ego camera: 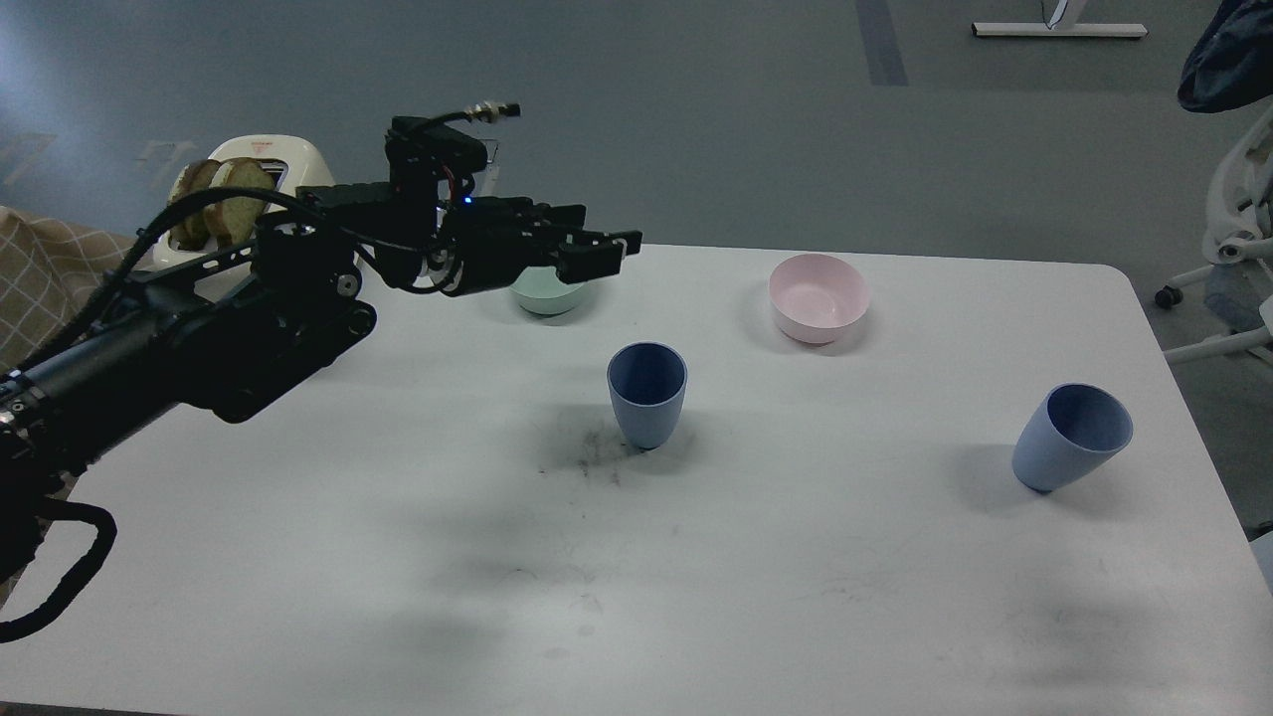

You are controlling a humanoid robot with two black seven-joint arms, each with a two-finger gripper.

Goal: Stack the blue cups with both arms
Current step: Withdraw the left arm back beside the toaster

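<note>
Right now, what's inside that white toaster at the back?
Browned bread slices stick up from the toaster. Their lower parts are hidden inside it, and the left arm covers its front.

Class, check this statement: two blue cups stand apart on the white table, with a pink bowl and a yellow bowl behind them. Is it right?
Not quite. The head view shows the second bowl is mint-green, not yellow. The rest holds: two blue cups stand apart on the white table, with the pink bowl behind.

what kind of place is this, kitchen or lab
Probably a lab or office set up as a mock kitchen: a white table on grey floor, office chair at the right, and a toaster holding bread.
</note>
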